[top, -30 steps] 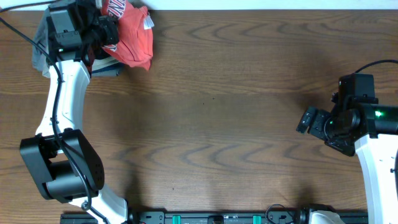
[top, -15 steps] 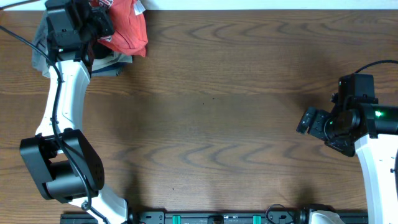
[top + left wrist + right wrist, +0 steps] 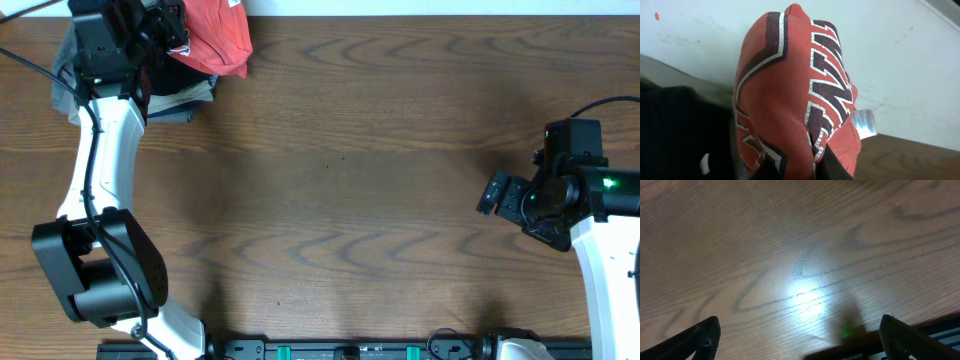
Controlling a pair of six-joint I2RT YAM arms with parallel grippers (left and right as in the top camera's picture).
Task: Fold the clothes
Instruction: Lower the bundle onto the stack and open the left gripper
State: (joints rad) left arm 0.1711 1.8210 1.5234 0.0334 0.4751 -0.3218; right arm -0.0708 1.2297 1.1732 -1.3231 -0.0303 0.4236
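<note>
Where the bench reaches its far left corner, the coral-red T-shirt hangs bunched, its white-edged dark lettering outward and part of it past the far edge. The left pincer is clamped on a fold of it. Just beneath lies a stack of dark folded garments, which the shirt seems not to touch. Near the right edge, the right pincer hovers over bare wood, its fingers spread wide apart.

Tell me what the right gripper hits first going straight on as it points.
The right gripper would likely meet the bare wooden table; nothing else lies ahead in its wrist view.
</note>
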